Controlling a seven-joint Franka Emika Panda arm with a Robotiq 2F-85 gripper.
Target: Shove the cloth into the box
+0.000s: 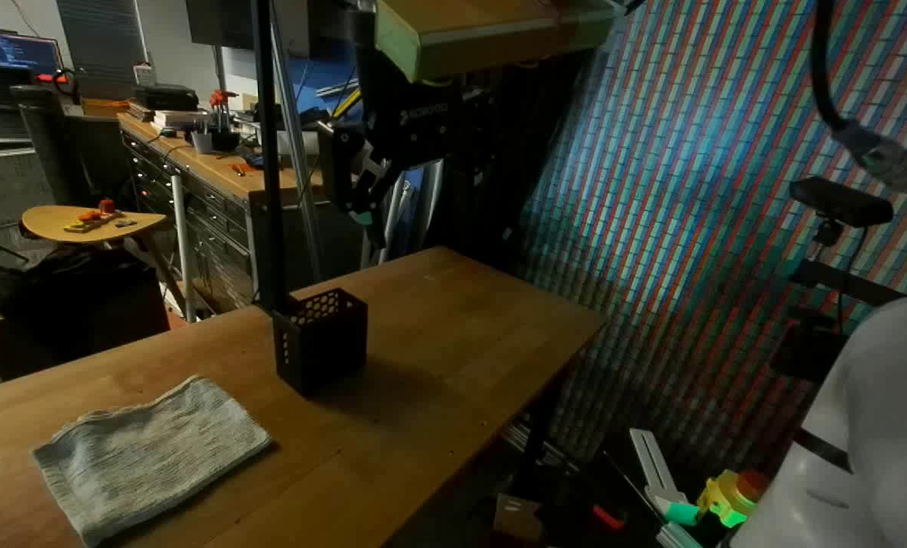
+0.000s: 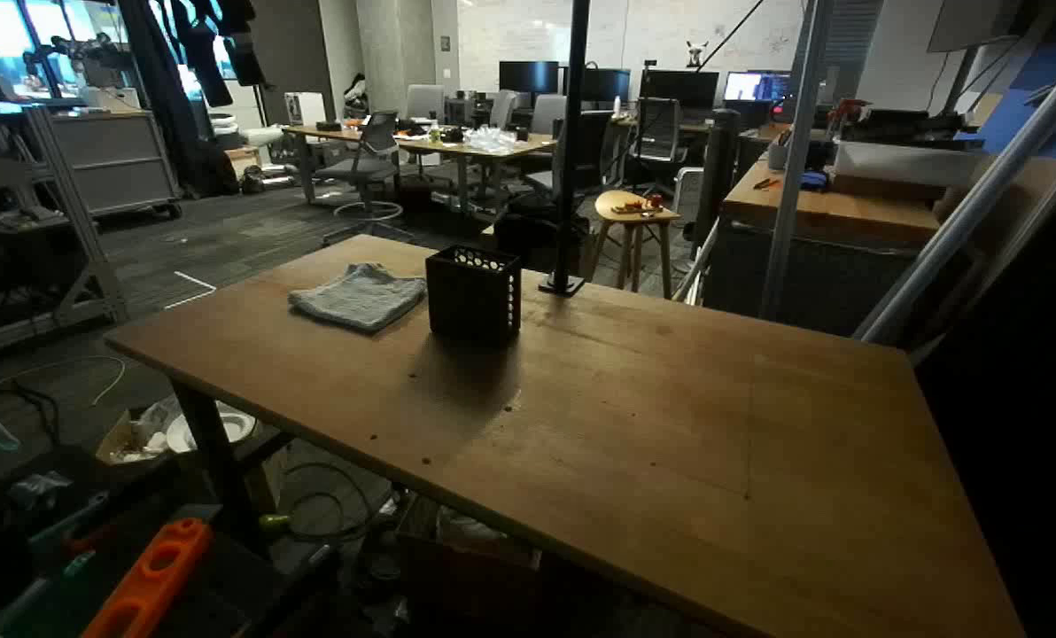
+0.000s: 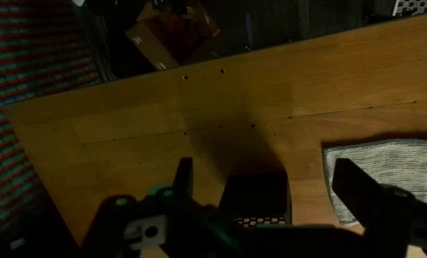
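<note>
The cloth [image 1: 153, 457] is a pale grey-green towel lying rumpled and flat on the wooden table. It also shows in an exterior view [image 2: 358, 297] and at the right of the wrist view [image 3: 396, 161], partly behind a finger. The box [image 1: 324, 342] is black with perforated sides and stands upright, open at the top, beside the cloth and apart from it. It also shows in an exterior view [image 2: 473, 301] and in the wrist view [image 3: 256, 195], its lower part hidden by the gripper. My gripper [image 3: 263, 161] is open and empty, raised above the table [image 1: 461, 327].
A black pole [image 2: 572, 159] stands at the table edge close behind the box. A striped curtain-like wall [image 1: 651, 228] is beyond one table end. A drawer bench [image 1: 210, 167] and a stool [image 2: 634, 208] stand behind the table.
</note>
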